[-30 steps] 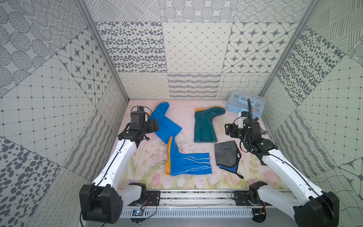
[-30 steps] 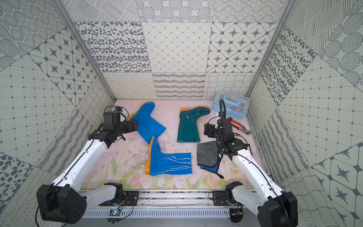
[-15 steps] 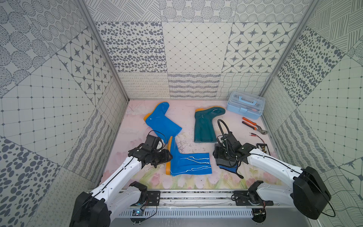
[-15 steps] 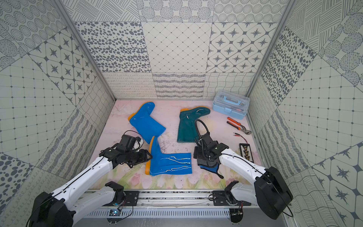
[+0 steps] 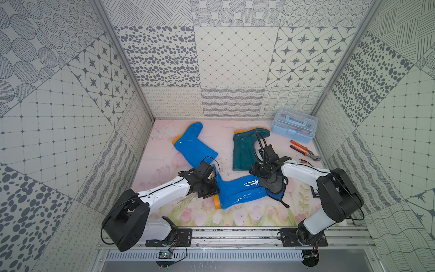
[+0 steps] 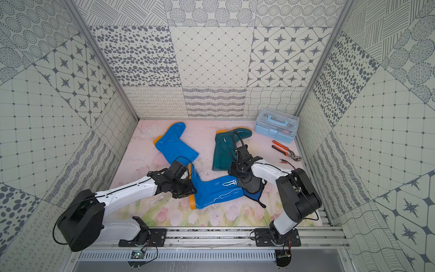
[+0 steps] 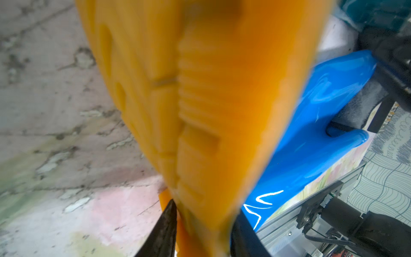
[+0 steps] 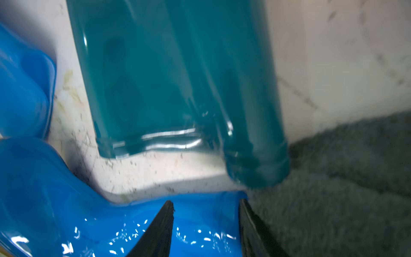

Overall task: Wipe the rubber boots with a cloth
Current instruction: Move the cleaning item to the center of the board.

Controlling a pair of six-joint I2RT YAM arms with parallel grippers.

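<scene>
Near blue boot (image 5: 237,192): it lies on its side, lower middle in both top views, with the orange sole (image 7: 200,100) to the left and the shaft mouth to the right.
Other boots: the far blue boot (image 5: 193,143) is upper left of centre and the teal boot (image 5: 244,150) upper right of centre. Both lie flat.
Cloth (image 5: 274,183): it is on the mat just right of the near boot's mouth, touching it, and the teal boot's shaft end reaches its edge.
Left gripper (image 7: 204,209): it is clamped across the orange sole, one finger against each side.
Right gripper (image 8: 205,201): its jaws stand apart over the shaft rim, one finger above blue rubber and the other at the rim beside the cloth. I cannot tell whether they pinch anything.
Boot handling: I judge the glossy rubber slick and the shaft floppy, since it dents by the mouth. The sole looks stiffer and ribbed, so that is my hold.
Cloth handling: it is soft, light and limp. I would pinch a bunched fold rather than the thin loop.
Risk: the boot could swivel about the sole grip under wiping pressure.
</scene>
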